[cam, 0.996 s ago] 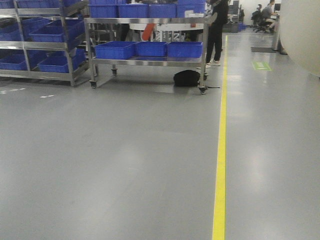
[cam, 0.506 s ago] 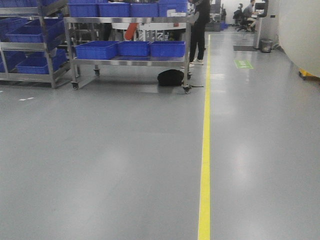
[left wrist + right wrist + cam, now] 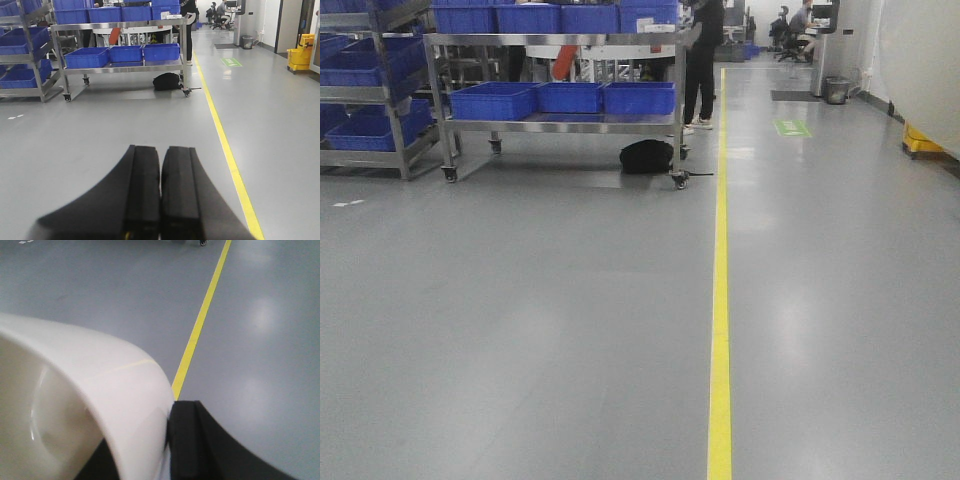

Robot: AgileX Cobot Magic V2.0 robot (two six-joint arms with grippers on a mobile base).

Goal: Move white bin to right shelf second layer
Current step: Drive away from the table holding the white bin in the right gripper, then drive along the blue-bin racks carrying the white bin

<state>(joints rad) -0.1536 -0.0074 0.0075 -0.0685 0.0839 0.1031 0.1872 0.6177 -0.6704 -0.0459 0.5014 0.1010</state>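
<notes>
The white bin fills the lower left of the right wrist view, a glossy cream tub with its rim curving towards the camera. My right gripper is shut on the bin's wall. One black finger presses the outside, and the other shows dark inside the tub. In the left wrist view my left gripper hangs over bare grey floor, its two black fingers pressed together with nothing between them. The right shelf second layer is out of view. Neither gripper shows in the front view.
A wheeled steel cart with blue crates stands ahead left, a black bag under it. Another rack of blue crates is at far left. A yellow floor line runs forward. A person stands by the cart. A yellow mop bucket is far right.
In the front view the cart, the racks and the yellow line have slid left, and more of the right-hand floor and wall shows.
</notes>
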